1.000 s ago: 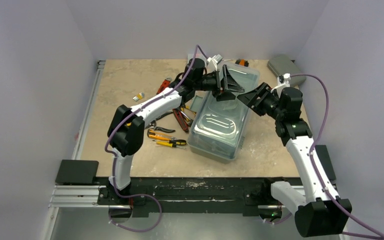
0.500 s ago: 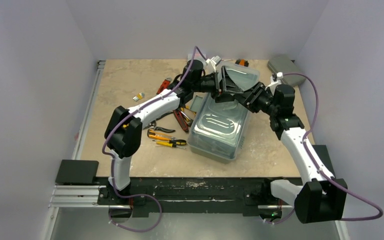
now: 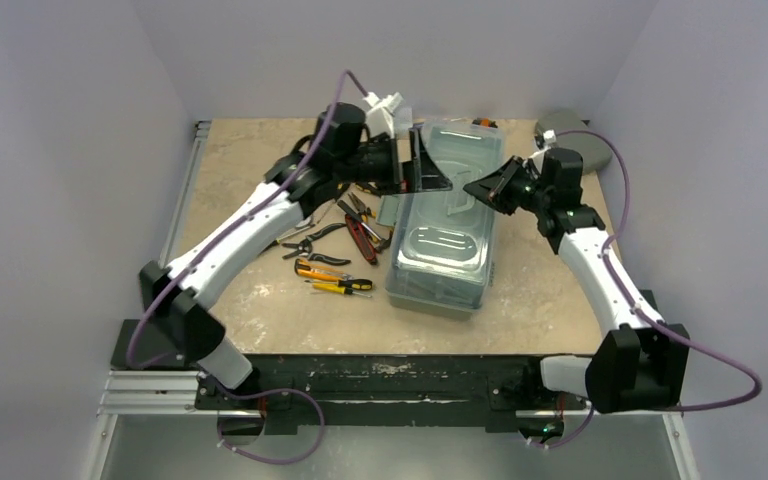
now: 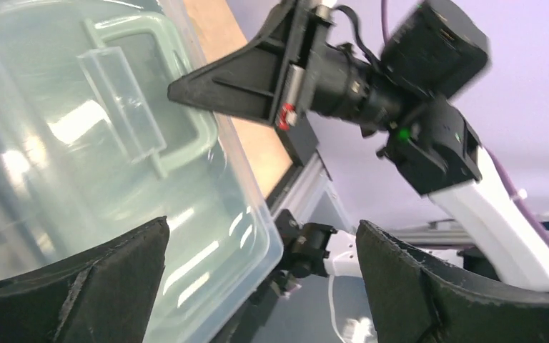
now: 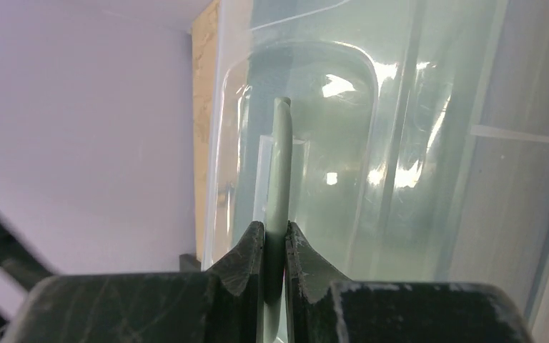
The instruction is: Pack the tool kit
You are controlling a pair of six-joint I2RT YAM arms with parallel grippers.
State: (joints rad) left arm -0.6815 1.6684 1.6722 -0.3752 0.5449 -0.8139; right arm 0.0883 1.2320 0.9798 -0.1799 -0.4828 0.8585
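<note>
Both our arms stretch far forward, elbows out, wrists turned toward each other.
Our left gripper [image 4: 261, 239] hangs with its jaws spread wide. Near it and facing it, our right gripper [image 5: 275, 230] pinches its fingers tight on the thin green toolbox handle [image 5: 280, 157].

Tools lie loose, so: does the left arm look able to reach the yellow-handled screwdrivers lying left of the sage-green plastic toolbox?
Probably yes: the left gripper is open, and the yellow-handled screwdrivers lie uncovered on the beige table, clear of the sage-green toolbox.
</note>
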